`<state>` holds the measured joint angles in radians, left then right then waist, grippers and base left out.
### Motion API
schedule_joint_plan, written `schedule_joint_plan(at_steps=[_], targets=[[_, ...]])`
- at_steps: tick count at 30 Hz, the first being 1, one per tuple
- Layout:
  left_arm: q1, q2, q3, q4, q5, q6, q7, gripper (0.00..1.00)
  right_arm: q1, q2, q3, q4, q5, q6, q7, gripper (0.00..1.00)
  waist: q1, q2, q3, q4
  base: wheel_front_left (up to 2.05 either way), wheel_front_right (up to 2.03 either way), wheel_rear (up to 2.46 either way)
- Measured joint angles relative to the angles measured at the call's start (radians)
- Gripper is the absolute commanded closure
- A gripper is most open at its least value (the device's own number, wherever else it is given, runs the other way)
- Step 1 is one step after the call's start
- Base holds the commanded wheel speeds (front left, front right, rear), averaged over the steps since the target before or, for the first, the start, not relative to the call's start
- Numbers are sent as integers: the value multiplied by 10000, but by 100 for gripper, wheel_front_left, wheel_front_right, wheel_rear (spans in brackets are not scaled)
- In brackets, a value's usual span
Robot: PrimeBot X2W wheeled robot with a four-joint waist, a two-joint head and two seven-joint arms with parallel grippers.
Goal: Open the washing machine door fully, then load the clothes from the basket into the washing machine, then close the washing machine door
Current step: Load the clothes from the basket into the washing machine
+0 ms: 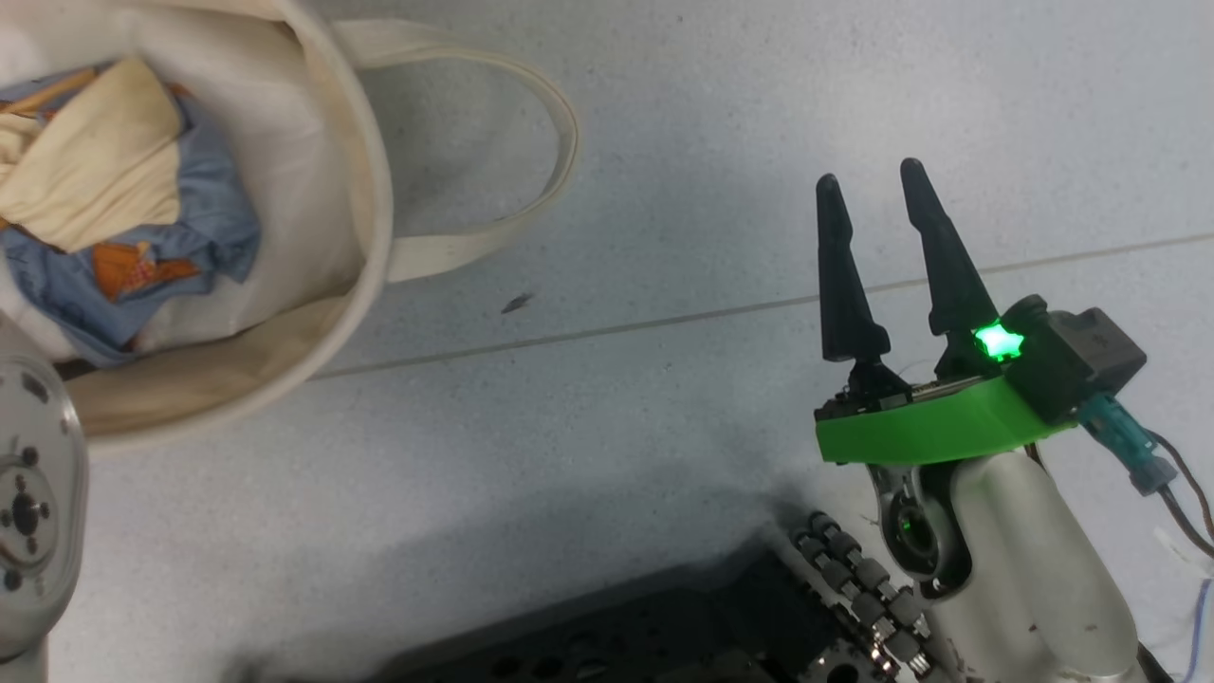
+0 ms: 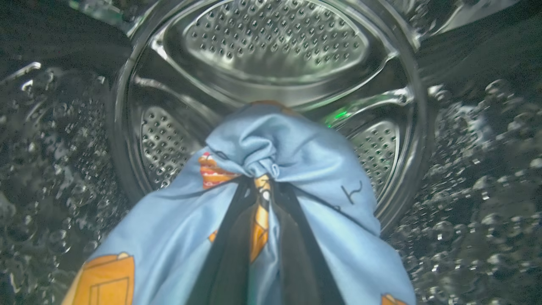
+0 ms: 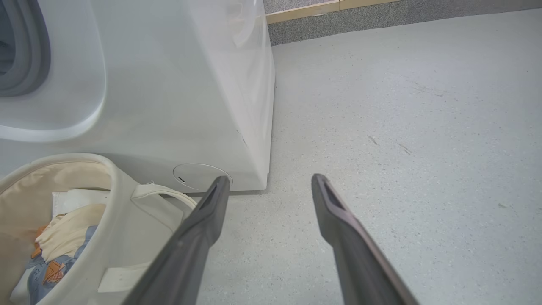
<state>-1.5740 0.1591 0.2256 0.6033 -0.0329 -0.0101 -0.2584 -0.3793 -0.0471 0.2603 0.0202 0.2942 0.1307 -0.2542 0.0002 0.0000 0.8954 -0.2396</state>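
**Left gripper (image 2: 263, 181) gripped blue garment (image 2: 296, 148) inside drum (image 2: 275, 46), right gripper (image 1: 871, 174) open above floor (image 1: 711, 142)**

Left wrist view: the left gripper's fingers (image 2: 296, 237) were pinched tight on a bunched fold of the blue garment. The fabric carried orange-brown cartoon prints and draped down beside and behind both fingers toward the bottom edge. The garment was inside the steel drum, with the perforated back wall behind it and a green glint on the metal. Whether the fabric touched the drum wall, cannot tell.

Head view: the right gripper's fingers were spread well apart with nothing between them, above the grey speckled floor, and a green light was lit on its mount. Right wrist view: those fingers pointed at the floor near the lower front corner of the washing machine (image 3: 169, 84). One finger overlapped the round cover (image 3: 192, 174) low on the washer's front. The grey door seal (image 3: 25, 51) showed at the upper left.

The cream canvas basket (image 1: 375, 190) stood on the floor just in front of the washing machine, well apart from the right gripper. The clothes (image 1: 204, 237) lay in it, blue printed fabric with cream lining (image 1: 95, 180) on top. One loop handle (image 1: 560, 142) stuck out from the basket's upper side
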Motion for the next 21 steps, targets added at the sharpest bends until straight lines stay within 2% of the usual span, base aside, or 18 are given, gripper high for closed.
schedule_joint_plan(at_steps=[5,8,9,10,15,21], targets=[[-324,19,12,466,21,50,-2,100,-57,0,0,-27,52,0,-27,0,-1,0,325,-100,0,0,0],[-546,19,144,-477,-130,2,-2,100,-72,0,27,-58,48,0,-27,0,-3,0,451,-99,0,0,0],[-689,19,104,-596,-105,-6,-29,70,-90,0,35,-59,48,0,-27,0,-3,0,484,-82,0,0,0],[-779,12,67,-477,8,6,-65,0,-99,0,35,-61,44,0,-27,0,-3,0,495,-42,0,0,0],[-578,-81,59,198,50,113,-63,0,-124,0,59,-40,-127,0,-27,0,-2,0,448,130,0,0,0],[48,-221,-73,-31,121,82,-63,0,-151,0,59,36,-297,0,-27,0,-3,0,125,312,0,0,0]])
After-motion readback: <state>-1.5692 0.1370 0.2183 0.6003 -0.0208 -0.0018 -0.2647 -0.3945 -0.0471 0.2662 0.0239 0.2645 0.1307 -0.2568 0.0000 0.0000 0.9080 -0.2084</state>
